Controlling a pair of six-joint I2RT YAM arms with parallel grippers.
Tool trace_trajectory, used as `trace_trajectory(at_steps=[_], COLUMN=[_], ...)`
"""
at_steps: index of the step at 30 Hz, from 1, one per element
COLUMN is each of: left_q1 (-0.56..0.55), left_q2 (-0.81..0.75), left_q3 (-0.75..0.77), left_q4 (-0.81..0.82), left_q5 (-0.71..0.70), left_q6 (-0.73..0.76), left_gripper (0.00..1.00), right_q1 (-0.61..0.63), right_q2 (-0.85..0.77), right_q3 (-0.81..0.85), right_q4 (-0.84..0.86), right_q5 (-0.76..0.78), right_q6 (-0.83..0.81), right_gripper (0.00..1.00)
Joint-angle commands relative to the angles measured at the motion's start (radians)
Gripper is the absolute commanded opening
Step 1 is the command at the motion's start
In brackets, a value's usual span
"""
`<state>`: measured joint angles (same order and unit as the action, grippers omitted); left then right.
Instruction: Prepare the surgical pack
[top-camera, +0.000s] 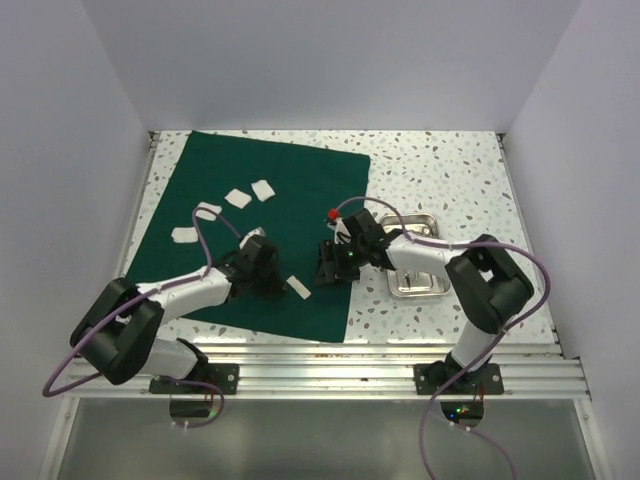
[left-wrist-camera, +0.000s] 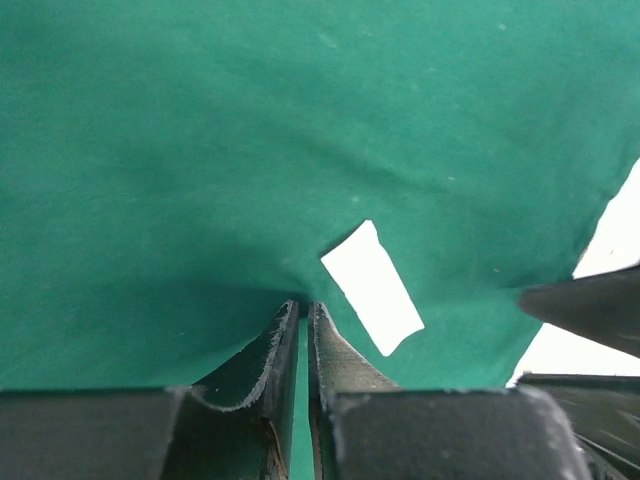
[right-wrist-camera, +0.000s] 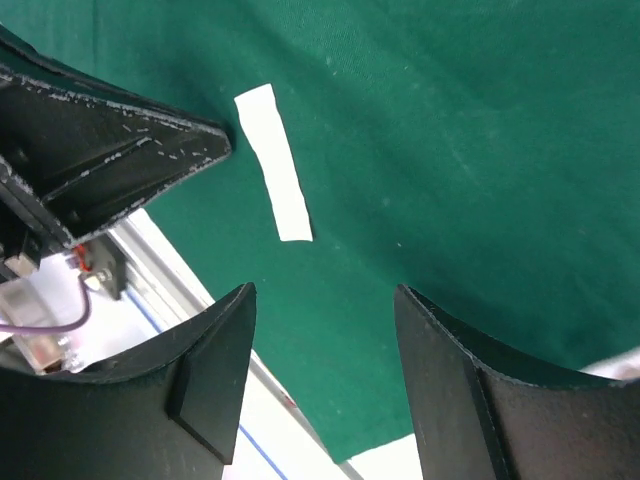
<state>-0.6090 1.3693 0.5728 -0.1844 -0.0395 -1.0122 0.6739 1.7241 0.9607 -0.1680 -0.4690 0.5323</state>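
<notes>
Lying on drape (top-camera: 260, 180), gauze squares (top-camera: 238, 198); steel tray (top-camera: 420, 285) beside, partly hidden.

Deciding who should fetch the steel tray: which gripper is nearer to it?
Right. The right gripper hovers open over the right edge of the green drape, just left of the steel tray; the left gripper is farther left, closed just above that drape.

L gripper (left-wrist-camera: 303, 306) pinched closed, R gripper (right-wrist-camera: 322, 292) spread wide, both arms bent inward.
</notes>
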Motion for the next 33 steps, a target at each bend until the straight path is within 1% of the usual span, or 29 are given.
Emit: trace_trajectory(at_steps=[1,10,16,19,29,32,33], left_q1=[-0.003,-0.005,-0.003,-0.005,-0.003,-0.003,-0.003], left_q2=[0.016,0.057,0.056,0.06,0.057,0.053,0.051], left_q3=[-0.016,-0.019,-0.031,-0.039,-0.053,-0.056,-0.057], left_q4=[0.072,0.1,0.106,0.112,0.123,0.12,0.117], left_q5=[0.029,0.035,0.035,0.056,0.063,0.064,0.063], left_q6=[0.015,0.012,0.009,0.009,0.004,0.004,0.004], left_gripper=[0.1,0.08,0.06,0.05,0.05,0.05,0.05], right_q1=[0.009,0.035,0.047,0.058,0.07,0.069,0.07], right_q2=[0.029,0.098,0.138,0.16,0.189,0.195,0.192], right_q3=[-0.011,-0.014,-0.017,-0.019,-0.022,-0.013,-0.011], right_q4=[0.117,0.197,0.243,0.262,0.311,0.303,0.298], right_q5=[-0.077,-0.105,-0.126,-0.134,-0.14,-0.131,-0.129], right_q6=[0.067,0.118,0.152,0.17,0.202,0.202,0.201], right_gripper=[0.61,0.58,0.57,0.56,0.54,0.49,0.45])
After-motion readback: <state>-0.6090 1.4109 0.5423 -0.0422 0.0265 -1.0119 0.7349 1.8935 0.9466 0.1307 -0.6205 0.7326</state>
